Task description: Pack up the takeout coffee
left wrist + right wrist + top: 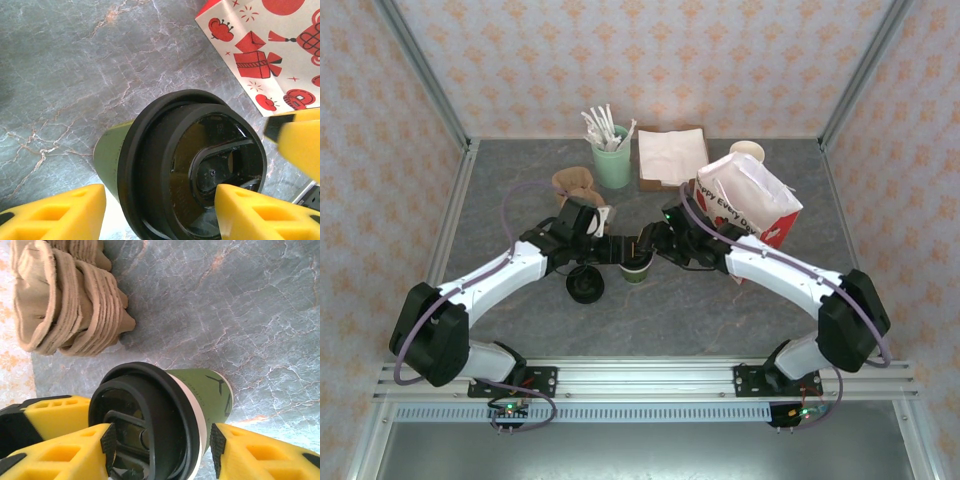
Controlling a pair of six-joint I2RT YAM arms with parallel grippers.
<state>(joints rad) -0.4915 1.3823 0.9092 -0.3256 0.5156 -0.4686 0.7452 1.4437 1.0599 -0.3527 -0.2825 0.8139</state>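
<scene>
Mia: Where is the takeout coffee (638,264)?

Ben: It is near the middle of the grey counter (670,315), right between the two arms. It is a little dark green cup. Its black lid (195,165) is on top.

Mia: Who has it?

Ben: The right jaws are part open over it. One yellow finger (60,450) is at the lid. The other one is near the rim of the lid.

Mia: And the left jaws?

Ben: One yellow finger stands beside the lid, and the other is over it. I cannot tell if they squeeze it or just stand by it.

Mia: What else is close?

Ben: A red and white paper bag (750,200) stands near the cup, on its right. A spare black lid (585,285) lies on the counter just beside the cup, on its left. A stack of brown cup trays (65,295) lies behind that.

Mia: And at the back?

Ben: A mint-green cup of white stirrers (612,160) stands there. The white napkins (670,155) lie just beside it.
</scene>
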